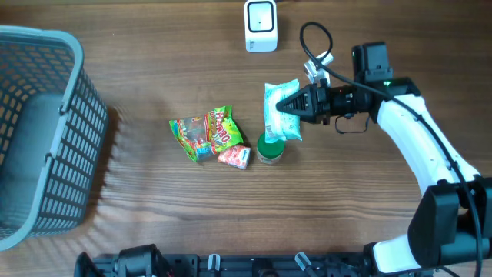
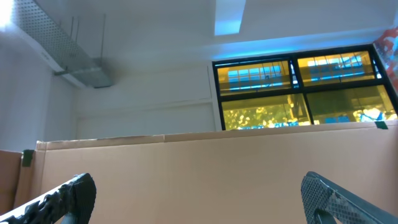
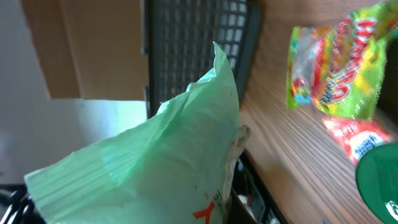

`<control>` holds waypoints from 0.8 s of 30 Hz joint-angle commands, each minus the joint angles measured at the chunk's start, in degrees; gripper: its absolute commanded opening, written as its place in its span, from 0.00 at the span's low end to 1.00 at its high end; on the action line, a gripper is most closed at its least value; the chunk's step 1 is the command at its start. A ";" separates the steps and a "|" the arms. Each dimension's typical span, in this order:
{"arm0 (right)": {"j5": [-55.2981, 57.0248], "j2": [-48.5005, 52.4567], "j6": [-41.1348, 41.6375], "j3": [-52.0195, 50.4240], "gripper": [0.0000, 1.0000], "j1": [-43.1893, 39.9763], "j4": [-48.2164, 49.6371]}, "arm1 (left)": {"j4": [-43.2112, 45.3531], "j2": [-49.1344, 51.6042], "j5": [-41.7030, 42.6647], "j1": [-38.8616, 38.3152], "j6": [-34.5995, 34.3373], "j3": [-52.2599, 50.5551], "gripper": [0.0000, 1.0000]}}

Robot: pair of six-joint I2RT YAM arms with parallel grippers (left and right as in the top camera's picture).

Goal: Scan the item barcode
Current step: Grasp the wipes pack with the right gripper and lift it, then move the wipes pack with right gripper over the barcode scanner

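Observation:
My right gripper (image 1: 290, 103) is shut on a pale green and white packet (image 1: 281, 111), holding it above the table just over a green-lidded can (image 1: 270, 148). In the right wrist view the packet (image 3: 161, 162) fills the foreground and hides the fingers; red print shows on it, no barcode. A white scanner (image 1: 260, 25) stands at the back edge, apart from the packet. My left gripper (image 2: 198, 196) is open with nothing between its fingers (image 2: 71, 196), facing a cardboard wall and ceiling. It shows only partly in the overhead view.
A grey mesh basket (image 1: 42, 131) stands at the left. A colourful gummy bag (image 1: 202, 132) and a small red packet (image 1: 234, 156) lie mid-table, left of the can. The right arm (image 1: 419, 146) reaches in from the lower right.

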 commanded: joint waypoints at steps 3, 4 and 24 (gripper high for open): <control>-6.27 -0.13 15.89 -0.44 0.04 -0.26 12.83 | 3.34 -2.51 5.33 0.02 -0.13 -4.74 1.00; -6.25 -0.13 18.62 -0.44 0.04 -0.24 16.00 | 4.94 -3.96 5.66 0.02 -0.15 -6.75 1.00; -1.90 -0.13 15.58 -0.44 0.04 -0.17 30.05 | -8.57 -13.20 -17.03 -17.62 -1.88 -31.08 1.00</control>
